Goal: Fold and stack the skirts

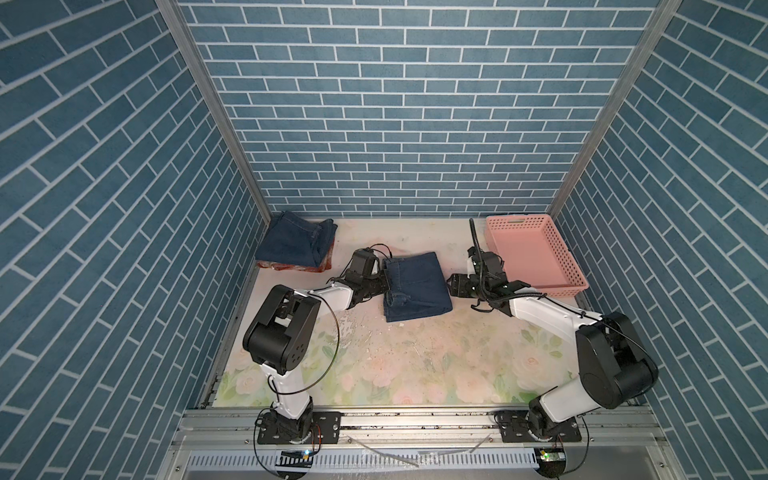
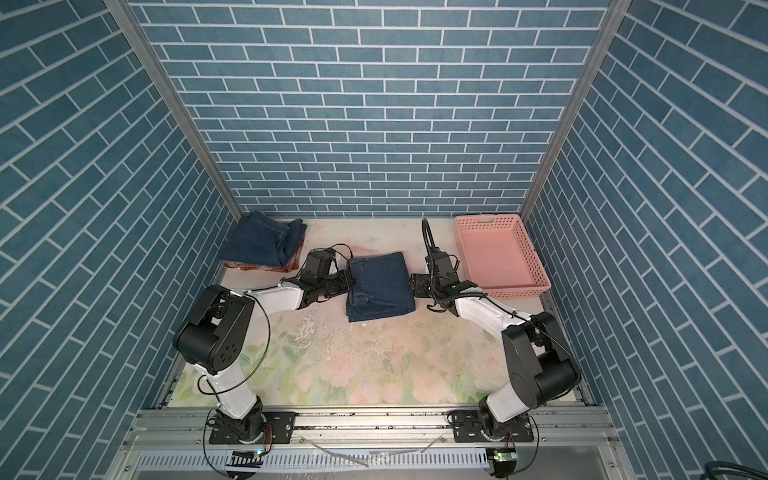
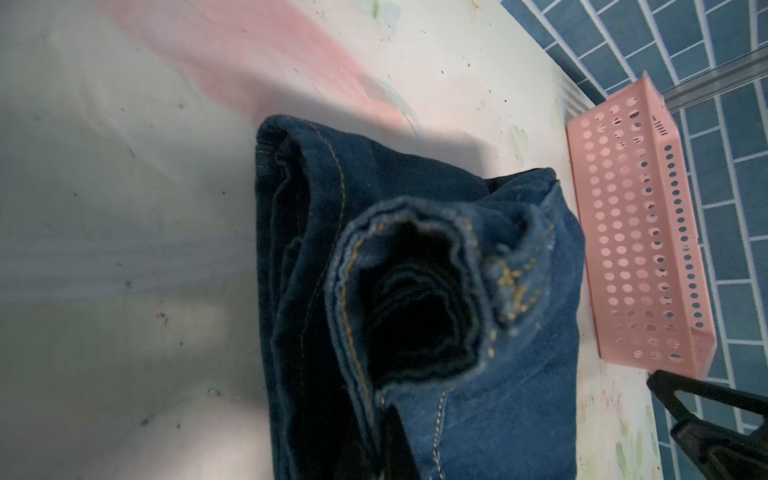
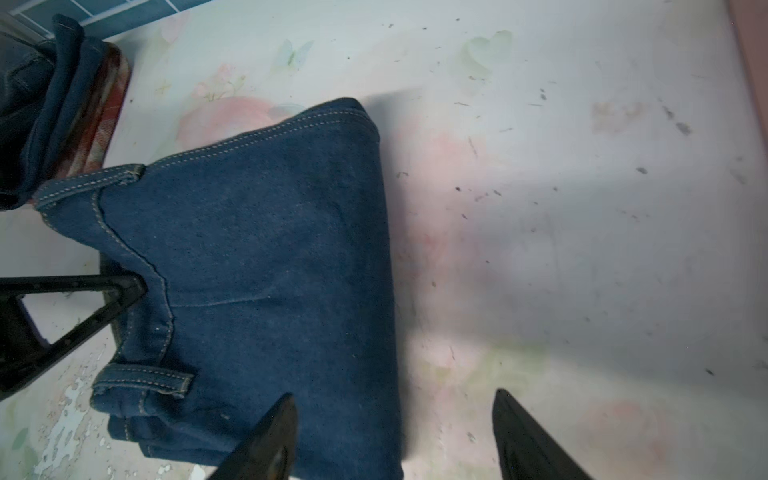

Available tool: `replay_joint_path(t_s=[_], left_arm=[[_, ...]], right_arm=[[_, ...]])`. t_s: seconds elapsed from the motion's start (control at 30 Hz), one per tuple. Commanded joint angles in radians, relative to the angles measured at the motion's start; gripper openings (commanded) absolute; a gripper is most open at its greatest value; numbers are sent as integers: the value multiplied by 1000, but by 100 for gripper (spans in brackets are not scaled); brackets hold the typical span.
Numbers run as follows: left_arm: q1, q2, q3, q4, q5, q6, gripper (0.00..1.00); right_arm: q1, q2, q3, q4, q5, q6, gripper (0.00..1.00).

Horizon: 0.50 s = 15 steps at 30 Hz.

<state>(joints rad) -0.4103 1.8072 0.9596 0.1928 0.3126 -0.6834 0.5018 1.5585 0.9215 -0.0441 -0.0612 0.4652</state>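
Note:
A folded dark blue denim skirt point(image 1: 417, 286) point(image 2: 380, 286) lies flat in the middle of the table in both top views. My left gripper point(image 1: 384, 284) point(image 3: 395, 449) is shut on the left waistband edge of this skirt point(image 3: 478, 415), its fingers mostly buried in cloth. My right gripper point(image 1: 451, 286) point(image 4: 395, 407) stands open at the skirt's right edge, one finger over the denim point(image 4: 270, 249), the other over bare table. At the back left, a second folded denim skirt point(image 1: 293, 243) rests on the rust-red and cream plaid skirt point(image 1: 291, 266).
A pink perforated basket point(image 1: 575, 286) stands at the back right, just behind the right arm. Blue brick walls close in the table on three sides. The flowered tabletop point(image 1: 415, 365) stretches toward the front rail.

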Motion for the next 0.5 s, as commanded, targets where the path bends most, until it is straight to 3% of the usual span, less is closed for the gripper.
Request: replay_joint_path(t_s=[0.0, 0.47], left_arm=[[22, 39, -15, 34, 21, 16, 0], [52, 116, -28, 66, 47, 47, 0]], right_arm=[[15, 43, 91, 43, -54, 20, 73], [23, 290, 253, 216, -173, 119, 73]])
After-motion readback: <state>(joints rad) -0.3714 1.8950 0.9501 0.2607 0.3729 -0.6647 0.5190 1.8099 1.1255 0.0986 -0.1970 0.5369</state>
